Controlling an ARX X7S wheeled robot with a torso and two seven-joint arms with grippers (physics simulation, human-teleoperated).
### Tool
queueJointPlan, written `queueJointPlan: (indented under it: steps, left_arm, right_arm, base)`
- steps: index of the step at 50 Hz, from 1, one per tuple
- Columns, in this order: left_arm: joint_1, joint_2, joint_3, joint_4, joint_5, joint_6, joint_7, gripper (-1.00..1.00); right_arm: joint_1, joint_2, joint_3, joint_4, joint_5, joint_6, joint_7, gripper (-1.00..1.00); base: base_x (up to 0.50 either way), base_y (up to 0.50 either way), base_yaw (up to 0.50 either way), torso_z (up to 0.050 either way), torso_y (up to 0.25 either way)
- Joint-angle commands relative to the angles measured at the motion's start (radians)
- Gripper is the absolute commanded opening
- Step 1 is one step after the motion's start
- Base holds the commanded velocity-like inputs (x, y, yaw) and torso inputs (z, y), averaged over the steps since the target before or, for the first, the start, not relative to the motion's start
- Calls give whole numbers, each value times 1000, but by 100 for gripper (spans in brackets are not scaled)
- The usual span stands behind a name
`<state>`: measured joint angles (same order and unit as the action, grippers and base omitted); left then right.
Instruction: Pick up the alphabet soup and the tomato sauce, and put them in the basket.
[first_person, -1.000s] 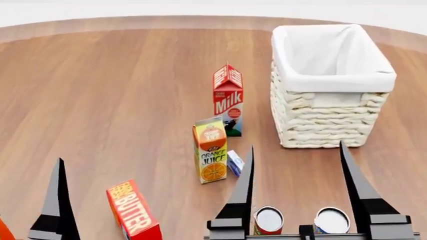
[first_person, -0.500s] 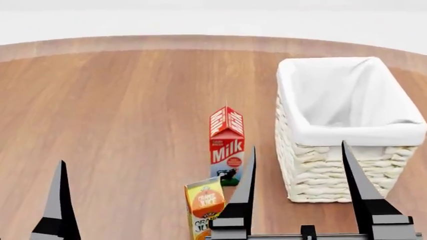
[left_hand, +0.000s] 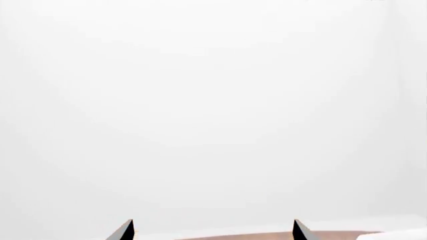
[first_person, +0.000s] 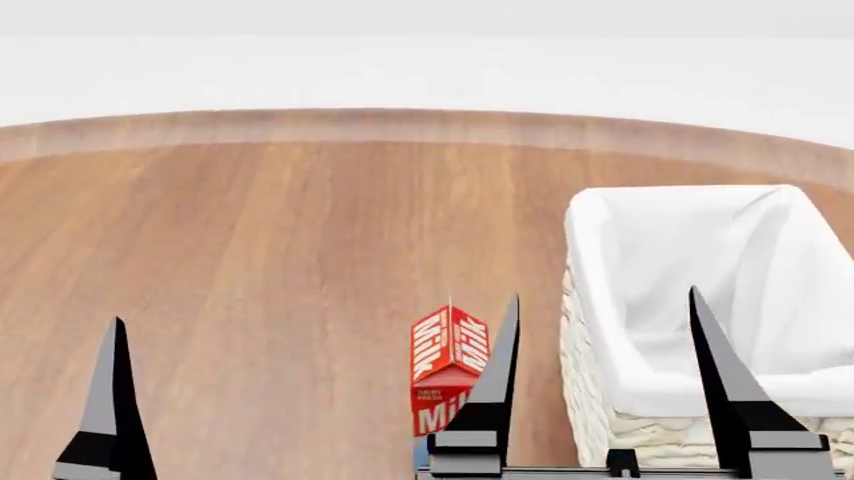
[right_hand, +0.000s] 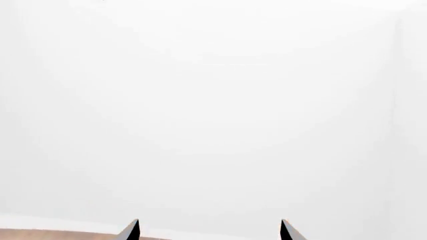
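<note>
Woven wicker basket (first_person: 594, 400) with white cloth lining, both pointed black tools (first_person: 603, 390) spread wide, empty.

Cloth-lined wicker basket (first_person: 627, 440), wood-grain table (first_person: 267, 260)

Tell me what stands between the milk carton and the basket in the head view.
In the head view, only one finger of the right gripper rises between the milk carton and the basket; behind it shows bare wooden table.

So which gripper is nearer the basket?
The right gripper: one finger overlaps the basket in the head view. The left gripper is beyond the milk.
</note>
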<state>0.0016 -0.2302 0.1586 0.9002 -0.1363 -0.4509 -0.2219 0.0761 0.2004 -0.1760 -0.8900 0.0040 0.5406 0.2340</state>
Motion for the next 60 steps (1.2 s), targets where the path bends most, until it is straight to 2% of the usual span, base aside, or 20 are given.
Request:
queueJointPlan:
  steps: [1, 6, 60]
  left_arm:
    - [-6, -6, 1, 16, -14, -15, -10, 100]
    - [-5, -12, 1, 20, -19, -15, -15, 100]
    - [-5, -39, 0, 7, -66, -1, -44, 100]
  right_arm:
    - [-14, -3, 10, 6, 36, -41, -1, 100]
    - [-22, -6, 16, 13, 64, -63, -7, 100]
    - [-20, 28, -12, 27, 85, -75, 21, 100]
  base:
    - [0, 0, 0, 0, 0]
    - [0, -75, 0, 0, 0]
    - [0, -500, 0, 0, 0]
